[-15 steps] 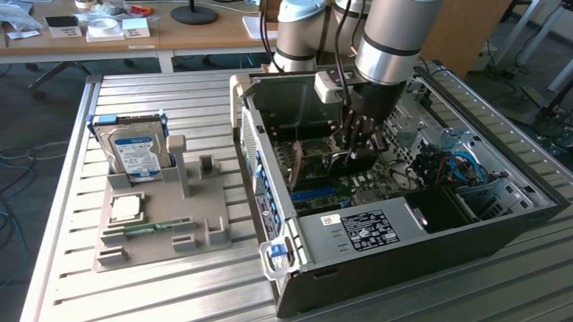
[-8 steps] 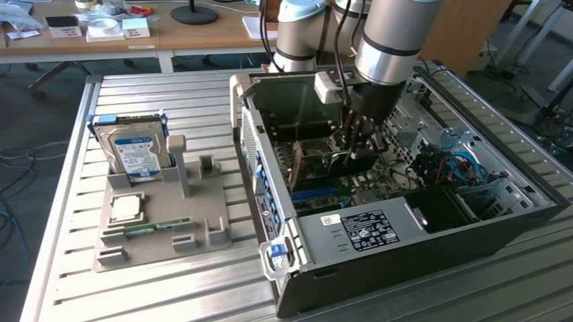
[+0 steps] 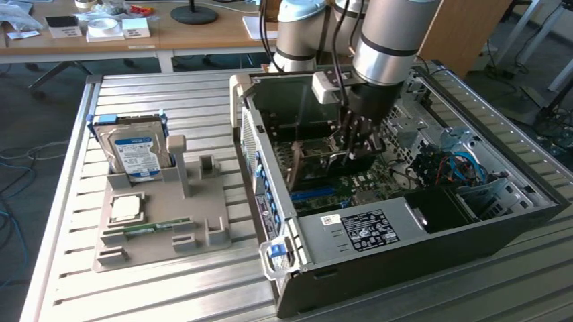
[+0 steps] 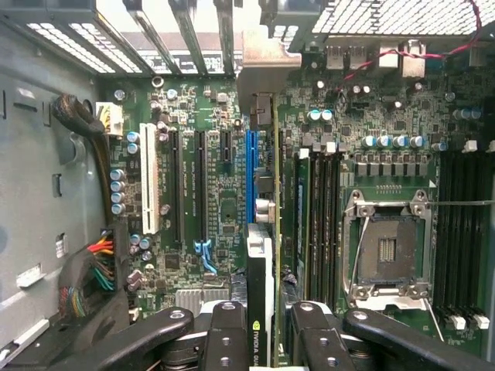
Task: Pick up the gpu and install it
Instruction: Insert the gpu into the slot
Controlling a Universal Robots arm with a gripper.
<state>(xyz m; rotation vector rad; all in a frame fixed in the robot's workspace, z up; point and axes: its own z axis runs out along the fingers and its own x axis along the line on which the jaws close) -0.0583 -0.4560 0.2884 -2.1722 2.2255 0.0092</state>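
on the exterior view's left, a slatted metal table (image 3: 179,100) carries a grey holder (image 3: 161,248). a hard drive (image 3: 134,151) with a blue and white label stands upright in the holder's upper left corner. below it a square processor chip (image 3: 125,208) lies flat, and a narrow green memory stick (image 3: 157,228) lies just beside the chip.

right of the holder, in the middle of the exterior view, an open computer case (image 3: 403,275) lies on its side on the table. the robot arm (image 3: 390,40) comes down from the upper middle of the frame into the case. the end effector (image 3: 353,151) is closed part way around the gpu (image 3: 313,168), holding it on edge over the green motherboard (image 3: 367,181).

in the wrist view the gpu (image 4: 259,294) shows edge on, a dark card gripped between the black fingers (image 4: 226,336) of the end effector (image 4: 267,336). it runs along a blue slot (image 4: 250,170) on the motherboard (image 4: 193,116); whether it is seated in the slot cannot be told. an empty processor socket (image 4: 387,247) sits beyond the card.

toward the exterior view's lower right, a grey power supply (image 3: 367,231) with a black label fills the case's near end, with blue cables (image 3: 457,164) behind it.
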